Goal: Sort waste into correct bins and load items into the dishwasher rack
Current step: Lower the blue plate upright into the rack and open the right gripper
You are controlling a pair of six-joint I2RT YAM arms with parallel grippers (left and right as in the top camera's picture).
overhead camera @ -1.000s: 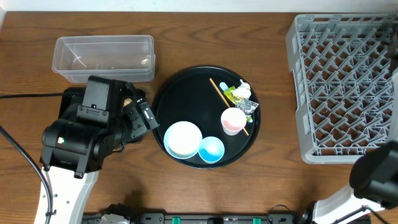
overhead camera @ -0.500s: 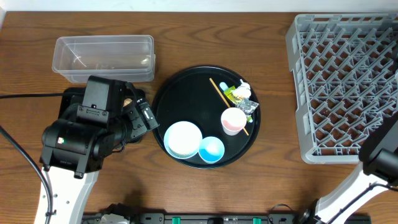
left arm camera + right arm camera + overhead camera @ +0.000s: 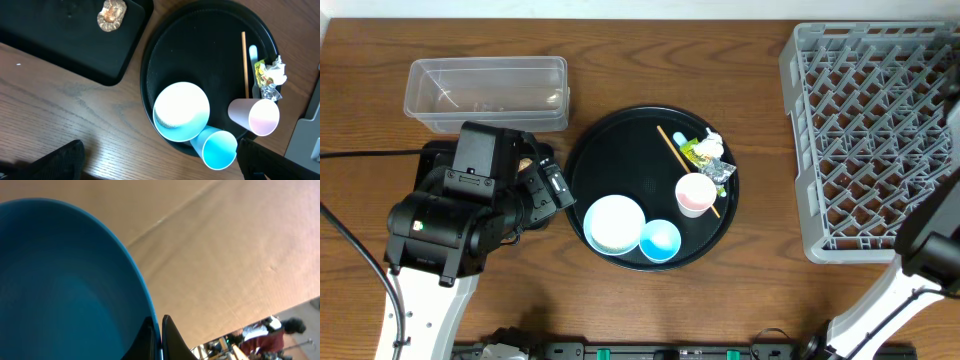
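The brownish food lump (image 3: 111, 14) already lies in the shallow black tray (image 3: 60, 50). The right gripper (image 3: 161, 330) is clamped on the rim of the dark blue plate (image 3: 60, 280), out of overhead sight near the 2 o'clock side of the dishwasher rack (image 3: 800, 150), which looks bare. Left on the round black tray (image 3: 620, 160) are the white bowl (image 3: 614, 223) at 7 o'clock, light blue bowl (image 3: 660, 239) at 6, pink cup (image 3: 696, 193) at 3, and stick (image 3: 672, 148) and foil wrappers (image 3: 708, 155) near 2, while the left gripper (image 3: 160, 162) hangs spread wide, holding nothing.

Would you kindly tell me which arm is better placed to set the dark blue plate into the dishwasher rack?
Right. The right gripper is shut on the rim of the dark blue plate, and that arm sits beside the dishwasher rack. The left arm is far off by the clear tub, holding nothing.
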